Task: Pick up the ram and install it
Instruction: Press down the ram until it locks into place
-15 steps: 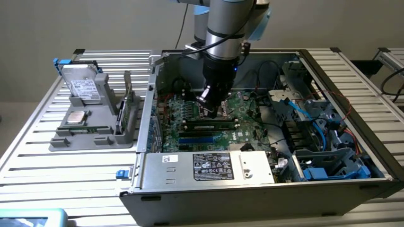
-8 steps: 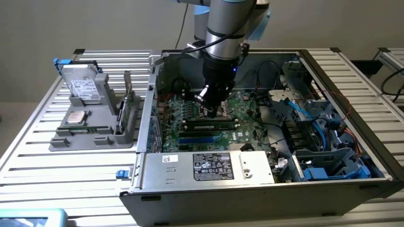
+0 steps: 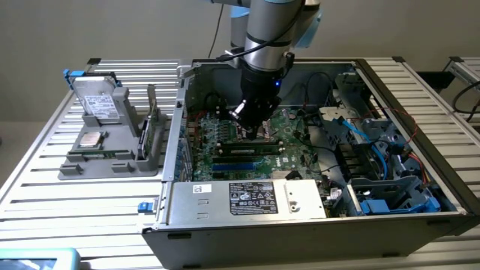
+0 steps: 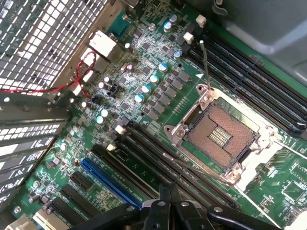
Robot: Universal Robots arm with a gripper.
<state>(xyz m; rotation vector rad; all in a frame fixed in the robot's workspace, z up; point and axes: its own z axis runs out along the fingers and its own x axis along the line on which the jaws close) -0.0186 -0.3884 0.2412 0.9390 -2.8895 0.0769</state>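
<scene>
Inside the open grey metal computer case (image 3: 188,112), the exterior view has the dark gripper (image 3: 251,125) low over the green motherboard (image 3: 225,135). Just below it, the long, narrow green ram stick (image 3: 250,150) lies seated in a slot.

From the wrist view, the gripper (image 4: 170,201) has its black fingers (image 4: 165,194) pressed together, holding nothing, above the bare silver processor socket (image 4: 220,136) and dark, empty memory slots (image 4: 249,86).

The claw (image 3: 251,125) hangs inside the open computer case (image 3: 315,225), just above the ram (image 3: 250,150) seated on the motherboard (image 3: 225,138).
</scene>
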